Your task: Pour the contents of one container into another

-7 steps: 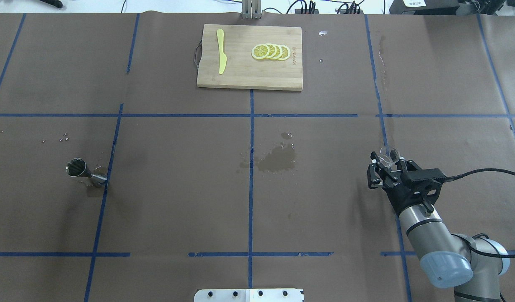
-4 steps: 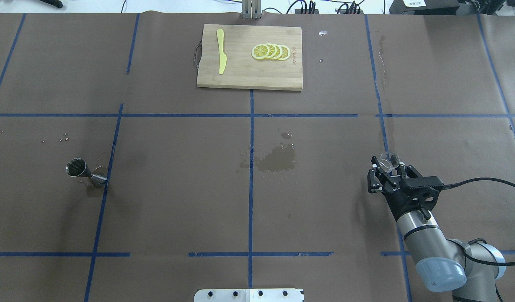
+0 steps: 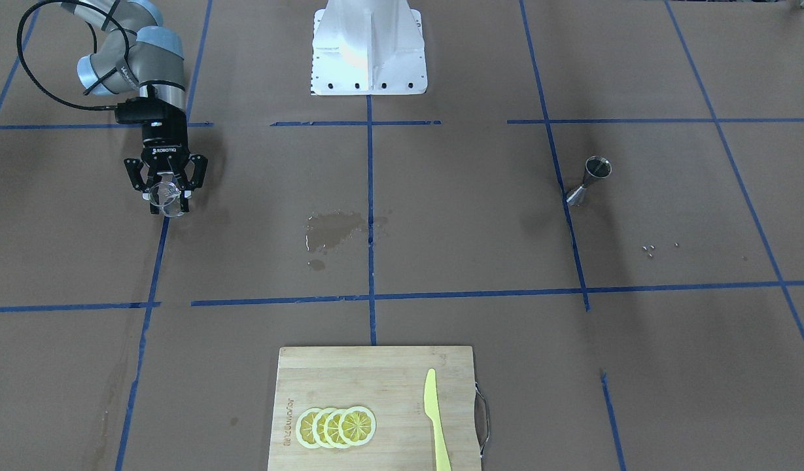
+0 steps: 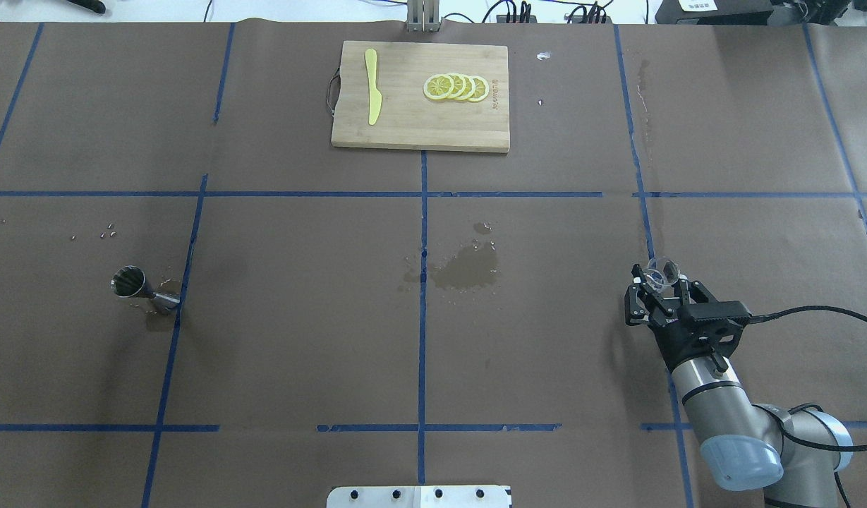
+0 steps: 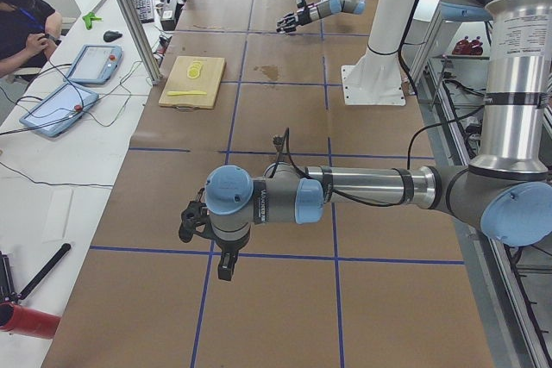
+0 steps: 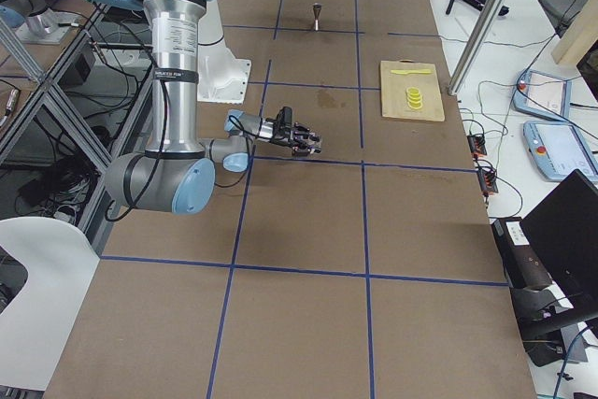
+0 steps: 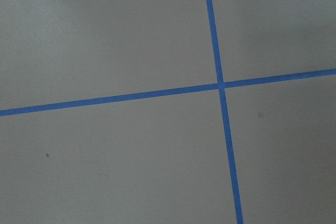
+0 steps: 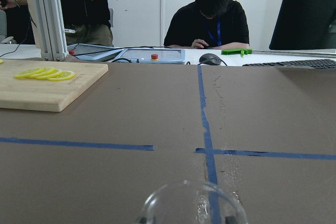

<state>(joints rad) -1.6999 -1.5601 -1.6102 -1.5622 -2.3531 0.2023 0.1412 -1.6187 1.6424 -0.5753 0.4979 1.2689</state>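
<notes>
The steel jigger (image 4: 140, 289) stands upright and alone on the table's left side, also seen in the front-facing view (image 3: 590, 180) and far off in the right side view (image 6: 318, 14). The clear cup (image 4: 662, 270) sits between the fingers of my right gripper (image 4: 660, 276), which is shut on it low over the table's right side. Facing the robot, the cup (image 3: 165, 193) shows in the same gripper (image 3: 167, 199). Its rim (image 8: 191, 205) fills the bottom of the right wrist view. My left gripper (image 5: 191, 220) shows only in the left side view, and it is open.
A wooden cutting board (image 4: 405, 120) with lemon slices (image 4: 456, 87) and a yellow knife (image 4: 372, 86) lies at the far middle. A wet patch (image 4: 467, 269) darkens the paper at the centre. Small water drops lie beyond the jigger. Operators sit past the far edge.
My right arm has come down slightly, carrying the clear cup with it. The jigger has not moved.
</notes>
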